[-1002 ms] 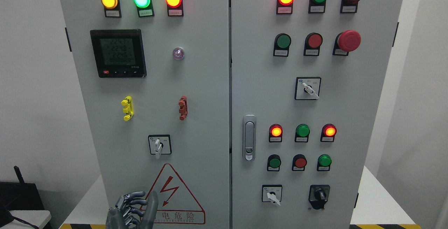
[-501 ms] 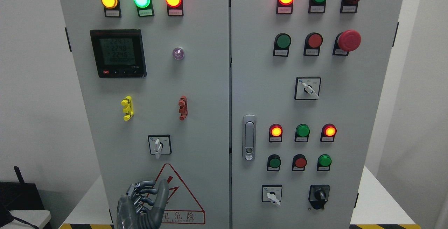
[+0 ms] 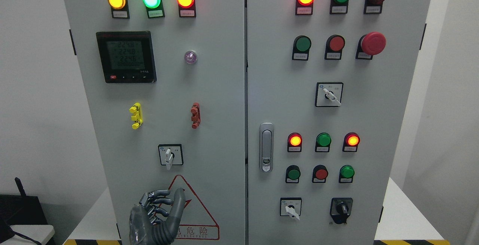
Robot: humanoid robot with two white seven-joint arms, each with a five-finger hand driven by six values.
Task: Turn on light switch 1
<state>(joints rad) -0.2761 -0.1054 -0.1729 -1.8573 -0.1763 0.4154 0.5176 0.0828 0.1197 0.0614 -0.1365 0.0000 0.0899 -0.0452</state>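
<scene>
A grey control cabinet [image 3: 209,99] fills the view. On its left door a rotary switch [image 3: 170,155] with a white lever pointing down sits under a yellow handle [image 3: 136,115] and a red handle [image 3: 195,115]. My left hand [image 3: 159,211] comes up from the bottom edge, below and a little left of that switch, in front of the red warning triangle [image 3: 189,209]. Its fingers are loosely spread and hold nothing. It does not touch the switch. The right hand is out of view.
The right door carries lit and unlit lamps, push buttons, a red mushroom button [image 3: 372,43], three more rotary switches [image 3: 329,94] [image 3: 290,207] [image 3: 341,209] and a door latch [image 3: 266,147]. A meter display [image 3: 126,57] sits upper left. A white table edge [image 3: 404,215] flanks the cabinet.
My left hand has risen and moved a little to the right, closer to the rotary switch on the left door. Nothing else has moved.
</scene>
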